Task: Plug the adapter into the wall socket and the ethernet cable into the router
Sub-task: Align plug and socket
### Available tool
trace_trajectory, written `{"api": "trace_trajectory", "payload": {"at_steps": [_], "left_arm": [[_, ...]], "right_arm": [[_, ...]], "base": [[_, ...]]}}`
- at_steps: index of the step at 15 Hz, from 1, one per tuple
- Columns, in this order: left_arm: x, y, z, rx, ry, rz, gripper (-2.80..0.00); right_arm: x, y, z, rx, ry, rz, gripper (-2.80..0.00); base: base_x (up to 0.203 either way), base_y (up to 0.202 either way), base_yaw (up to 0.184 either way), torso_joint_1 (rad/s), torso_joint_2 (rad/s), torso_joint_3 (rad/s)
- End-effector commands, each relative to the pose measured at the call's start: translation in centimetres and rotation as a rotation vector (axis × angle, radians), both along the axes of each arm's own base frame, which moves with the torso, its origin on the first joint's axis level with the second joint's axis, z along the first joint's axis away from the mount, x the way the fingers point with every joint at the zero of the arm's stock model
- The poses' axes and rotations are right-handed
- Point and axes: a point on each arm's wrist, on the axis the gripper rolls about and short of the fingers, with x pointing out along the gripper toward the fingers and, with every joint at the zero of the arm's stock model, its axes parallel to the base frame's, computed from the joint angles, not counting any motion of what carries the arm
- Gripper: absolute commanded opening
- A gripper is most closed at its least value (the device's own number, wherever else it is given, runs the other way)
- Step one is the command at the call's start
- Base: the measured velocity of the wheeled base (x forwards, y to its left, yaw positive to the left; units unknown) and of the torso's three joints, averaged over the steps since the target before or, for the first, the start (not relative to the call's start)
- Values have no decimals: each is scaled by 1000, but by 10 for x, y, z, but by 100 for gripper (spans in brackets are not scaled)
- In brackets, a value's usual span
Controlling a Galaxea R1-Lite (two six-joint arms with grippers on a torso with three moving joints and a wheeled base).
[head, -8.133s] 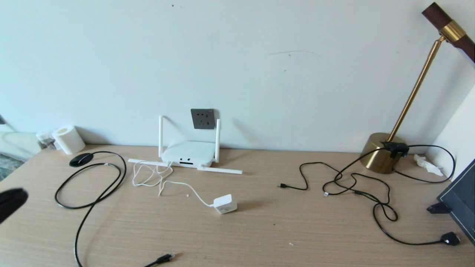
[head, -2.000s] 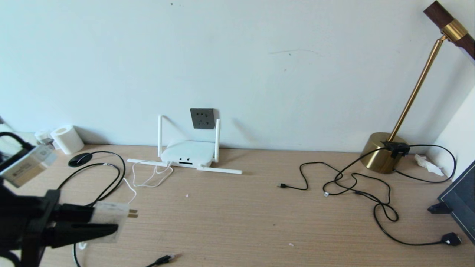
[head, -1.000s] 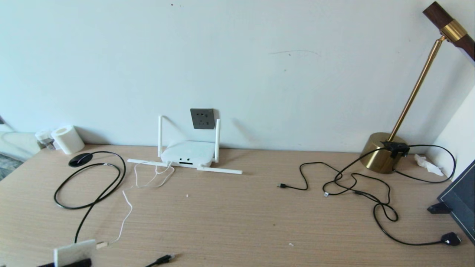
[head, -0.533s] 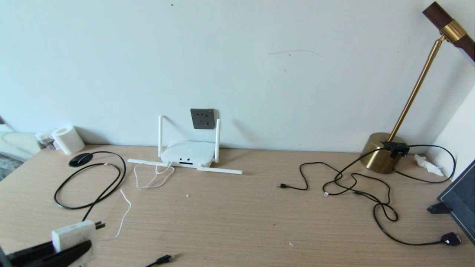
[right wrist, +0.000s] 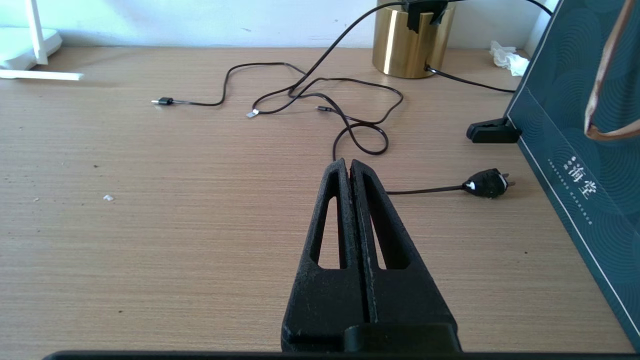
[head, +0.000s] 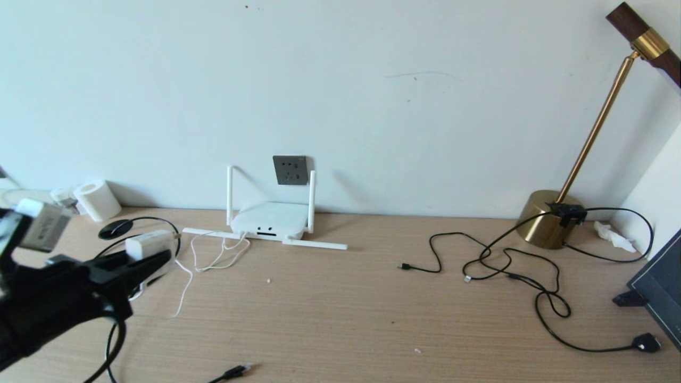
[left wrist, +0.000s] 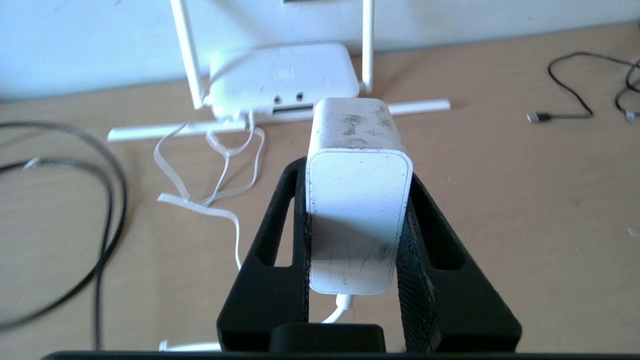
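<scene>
The adapter (left wrist: 357, 200) is gripped in the left tool (left wrist: 356, 165), left of the router (head: 271, 219); right tool (right wrist: 350, 167) closed, empty; 0 plugs seated.

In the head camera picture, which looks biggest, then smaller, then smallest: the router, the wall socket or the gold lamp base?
1. router, widest with its antennas.
2. gold lamp base.
3. wall socket, smallest.
All three sit back by the wall, so nearness hardly skews this.

The left claw (head: 151, 260) has lifted the adapter (head: 149, 246) toward the router (head: 271, 219).

router (head: 271, 219) antennas flank wall socket (head: 290, 169)
</scene>
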Motion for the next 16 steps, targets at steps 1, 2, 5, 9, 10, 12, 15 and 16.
{"api": "trace_trajectory", "payload": {"at_steps": [1, 2, 5, 9, 10, 12, 15, 16], "left_arm": [[55, -18, -35, -5, 43, -40, -280], [75, -23, -47, -18, 33, -41, -280], [144, -34, -69, -76, -77, -29, -280], [220, -35, -70, -120, -322, 12, -280], [228, -36, -72, -125, -342, 18, -280], [239, -40, -81, -130, -349, 17, -280], [248, -65, -91, -136, -350, -17, -280], [250, -75, -92, -129, -360, -10, -280]], "right_arm": [[0, 0, 0, 0, -1, 0, -280], [0, 0, 0, 0, -1, 0, -280], [0, 0, 0, 0, -1, 0, -280], [0, 0, 0, 0, -1, 0, -280], [0, 0, 0, 0, -1, 0, -280], [0, 0, 0, 0, -1, 0, -280], [0, 0, 0, 0, -1, 0, -280], [0, 0, 0, 0, -1, 0, -280]], "base": [[0, 0, 0, 0, 0, 0], [0, 0, 0, 0, 0, 0], [0, 0, 0, 0, 0, 0], [0, 0, 0, 0, 0, 0], [0, 0, 0, 0, 0, 0], [0, 0, 0, 0, 0, 0], [0, 0, 0, 0, 0, 0], [0, 0, 0, 0, 0, 0]]}}
